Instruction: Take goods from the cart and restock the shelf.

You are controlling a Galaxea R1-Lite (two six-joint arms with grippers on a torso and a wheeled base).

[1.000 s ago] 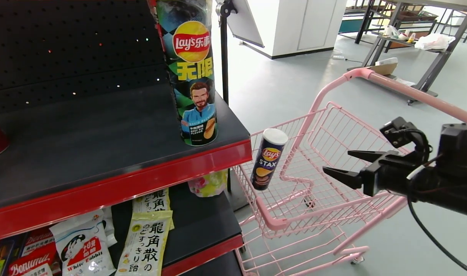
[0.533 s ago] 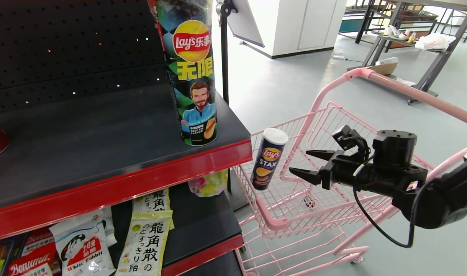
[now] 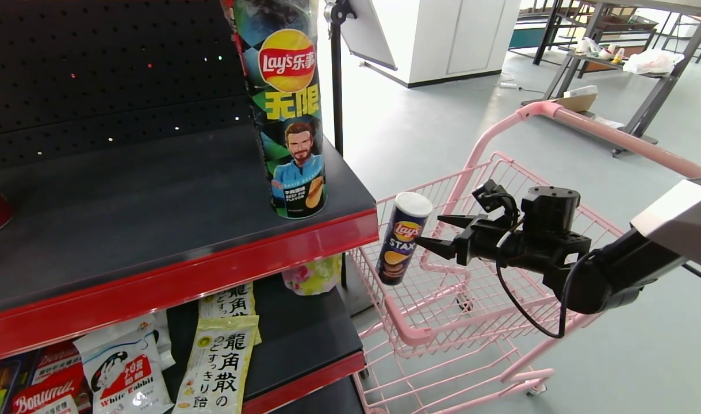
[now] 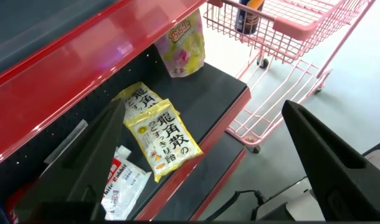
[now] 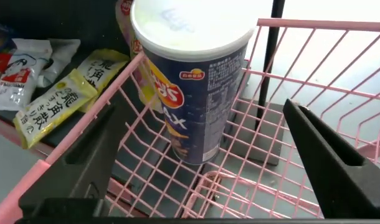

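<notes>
We see the right gripper (image 3: pixel 429 230) held out level over the pink wire shopping cart (image 3: pixel 408 333). Its two black fingers are apart and nothing is clamped between them. Just in front of the fingertips is the dark blue cylindrical chip can with a white plastic lid (image 3: pixel 400 241). In the right wrist view this can lies in line with the gap between the fingers, a little beyond the tips. In the head view the lower fingertip comes very near the side of the can, but we cannot tell whether it touches. The can is inside the cart basket, in the corner farthest from the gripper, and it leans with its lid towards the gripper. Beyond the can, and higher than the gripper, is the black shelf board with a red front edge (image 3: pixel 154 195). On this board, near its end, a tall chip tube with a green and black pattern (image 3: pixel 290 109) stands upright.

The left gripper (image 4: pixel 202 106) also has its fingers wide apart and holds nothing. Below it is a lower shelf where a flat yellow candy packet (image 4: pixel 165 140) lies, and a pale yellow and pink bag (image 4: pixel 184 46) is farther ahead. The cart is beyond that.
</notes>
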